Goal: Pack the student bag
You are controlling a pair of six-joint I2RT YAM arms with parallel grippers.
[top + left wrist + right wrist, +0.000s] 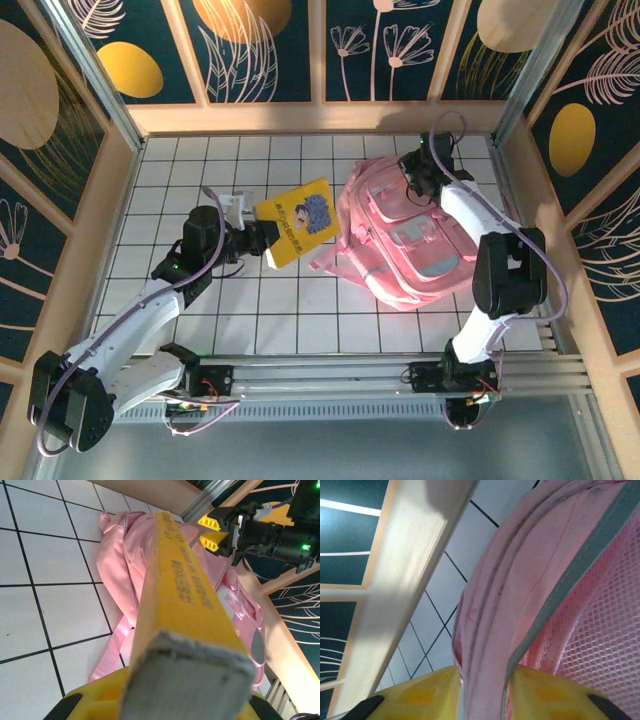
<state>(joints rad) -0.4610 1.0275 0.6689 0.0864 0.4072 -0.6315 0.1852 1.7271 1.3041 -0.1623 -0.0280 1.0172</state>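
Top view, left gripper (255,238): clamped on the near edge of a yellow book (296,222), so the book sticks out past the jaws toward the student bag (420,250).
Top view, student bag: big pink thing lying flat on the white tiled table (200,160), just beyond the book's far end; can't tell if they touch.
Top view, right gripper (420,182): sitting at the bag's far upper edge, fingers down in the fabric.
Left wrist, left gripper (185,705): jaws pressed onto the yellow book (185,605) from both sides, spine running straight out ahead.
Left wrist, student bag (120,560): ahead of the jaws, under and either side of the book.
Left wrist, right gripper (210,532): beyond the book's far tip, over the bag.
Right wrist, right gripper (485,695): yellow fingers (420,695) pinching a fold of the student bag (520,580), pink fabric with a grey-trimmed edge filling the gap.
Right wrist, mesh: pink mesh lining to the right of the jaws, tiles off to the left.
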